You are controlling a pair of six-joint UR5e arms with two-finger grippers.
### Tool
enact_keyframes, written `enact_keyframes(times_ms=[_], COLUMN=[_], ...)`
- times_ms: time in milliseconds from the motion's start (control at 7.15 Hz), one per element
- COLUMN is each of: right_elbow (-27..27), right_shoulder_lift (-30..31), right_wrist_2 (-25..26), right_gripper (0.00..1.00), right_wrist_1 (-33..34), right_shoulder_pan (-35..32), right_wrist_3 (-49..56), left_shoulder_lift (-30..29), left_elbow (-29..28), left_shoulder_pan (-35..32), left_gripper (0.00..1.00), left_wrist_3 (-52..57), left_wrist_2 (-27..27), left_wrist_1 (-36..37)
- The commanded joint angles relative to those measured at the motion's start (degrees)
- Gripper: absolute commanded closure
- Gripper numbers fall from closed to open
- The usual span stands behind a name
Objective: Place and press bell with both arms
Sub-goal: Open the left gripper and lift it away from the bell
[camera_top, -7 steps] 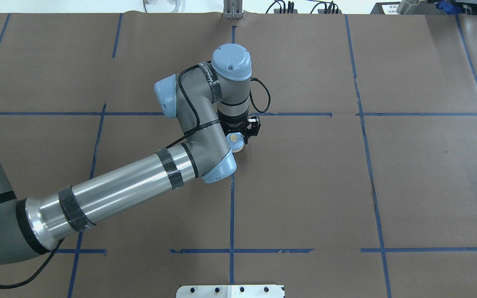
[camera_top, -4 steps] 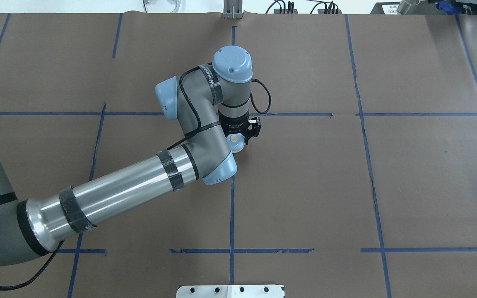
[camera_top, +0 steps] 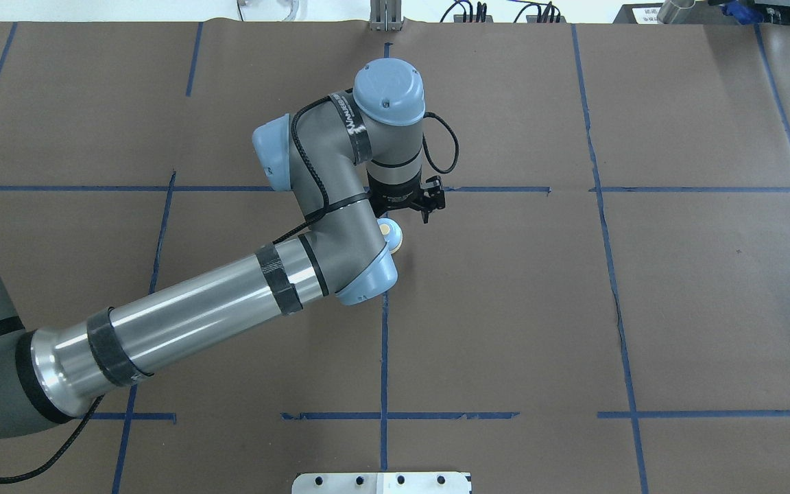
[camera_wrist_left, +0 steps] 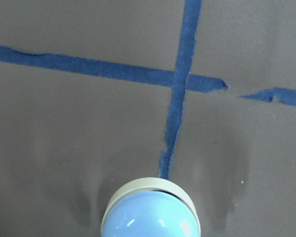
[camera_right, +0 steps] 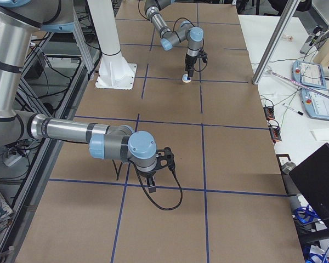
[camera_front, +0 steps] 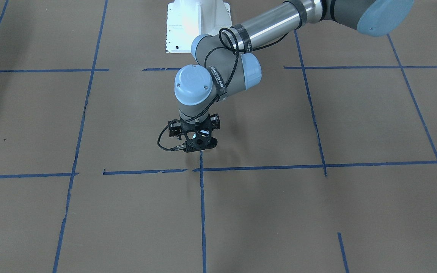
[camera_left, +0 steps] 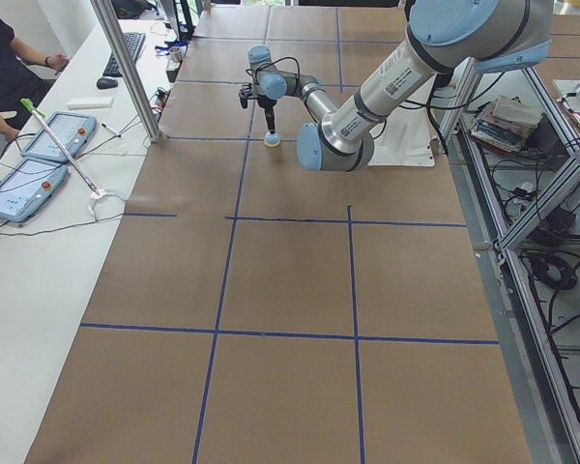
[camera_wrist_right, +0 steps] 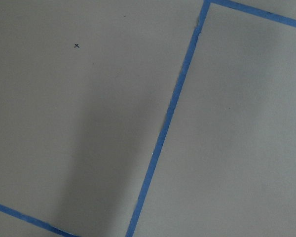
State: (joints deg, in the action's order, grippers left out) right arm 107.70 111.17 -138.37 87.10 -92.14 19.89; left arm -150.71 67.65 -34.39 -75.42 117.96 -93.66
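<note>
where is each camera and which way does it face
Front: across the table, facing the pedestal, steeply down; left arm shows.
Overhead: behind the pedestal, looking forward and down; left arm, bell.
Left: table's left end, looking along it; left arm near.
Right: table's right end; right arm near, left arm far.
Left wrist: down on bell and tape; no body.
Right wrist: down on table and tape; no body.
Shared: overhead, both side views and left wrist show the bell.

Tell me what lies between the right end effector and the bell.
Nothing but bare brown paper crossed by blue tape lines lies between the right end effector and the bell; the exterior right view shows it.
</note>
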Motion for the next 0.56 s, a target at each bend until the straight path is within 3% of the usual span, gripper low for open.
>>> enact_keyframes(times_ms=[0, 140, 420], right_elbow=[2.6, 7.9, 9.9], right_shoulder_lift=[-4.5, -5.4, -15.3], right_wrist_2=[-3.0, -2.3, -1.6], right_gripper=[0.0, 0.0, 0.0], right_wrist_1=[0.0, 0.0, 0.0], right_shoulder_pan=[1.9, 7.3, 16.9], right_wrist_3=[-10.6, -21.5, -39.2], left_shoulder_lift=[8.9, 17.3, 26.6], left_elbow=[19.9, 30.5, 39.0], left_shoulder_pan=[-2.8, -3.7, -8.1], left_gripper=[0.0, 0.0, 0.0], left_wrist_3=[-0.8, -0.2, 12.3], left_wrist_2=[0.0, 0.0, 0.5], left_wrist_1=[7.1, 7.3, 7.3])
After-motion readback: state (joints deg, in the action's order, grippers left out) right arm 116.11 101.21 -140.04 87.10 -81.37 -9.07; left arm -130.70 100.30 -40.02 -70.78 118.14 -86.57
